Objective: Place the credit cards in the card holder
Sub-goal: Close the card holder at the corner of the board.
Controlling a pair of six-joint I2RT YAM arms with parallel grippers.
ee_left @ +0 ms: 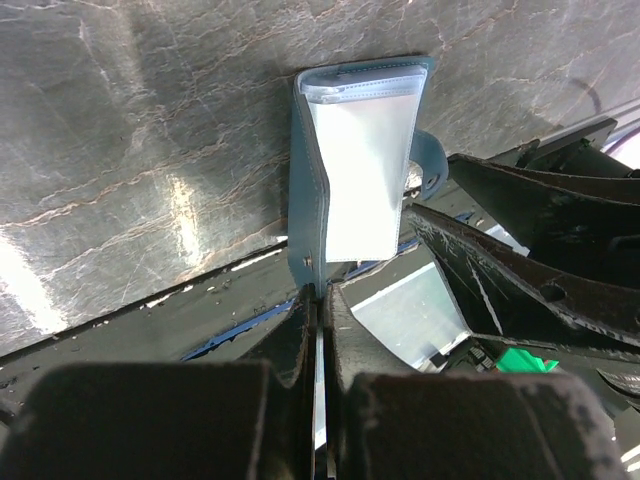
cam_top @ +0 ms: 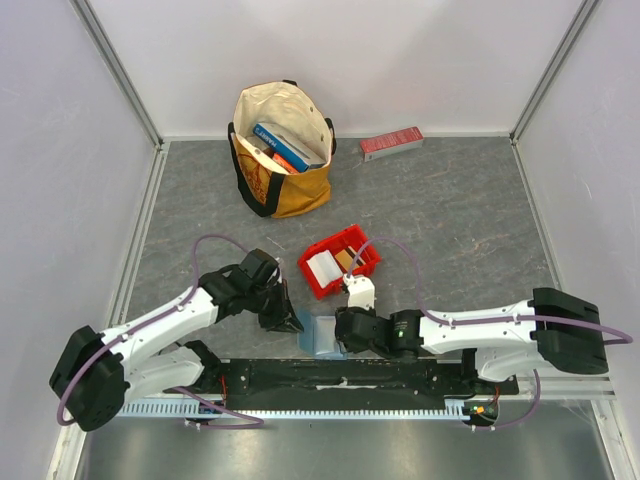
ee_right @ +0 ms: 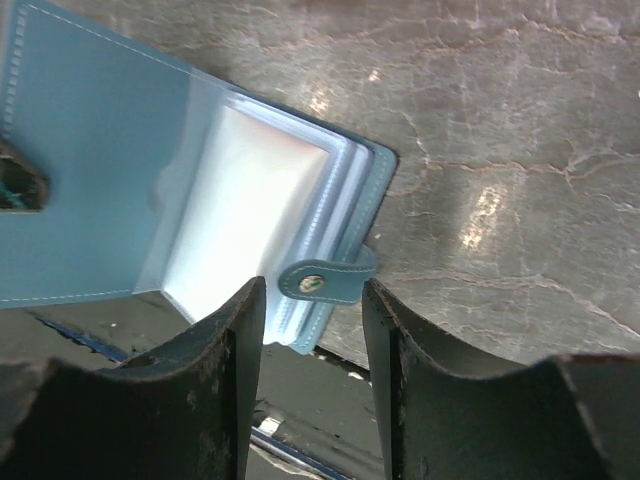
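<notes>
The teal card holder [cam_top: 321, 336] lies open at the near edge, between both grippers. In the left wrist view the card holder [ee_left: 360, 170] shows clear sleeves. My left gripper [ee_left: 318, 295] is shut on the edge of its teal cover. My right gripper [ee_right: 315, 292] is open, and its jaws stand either side of the holder's closure tab [ee_right: 322, 283] without gripping it. The sleeves [ee_right: 250, 220] fan open in front of it. A white credit card [cam_top: 322, 268] and a tan credit card [cam_top: 348, 259] lie in the red bin [cam_top: 362, 239], just behind the grippers.
A tan tote bag [cam_top: 290, 190] with books stands at the back. A long red box [cam_top: 391, 143] lies by the back wall. A black mounting strip [cam_top: 340, 378] runs along the near edge under the holder.
</notes>
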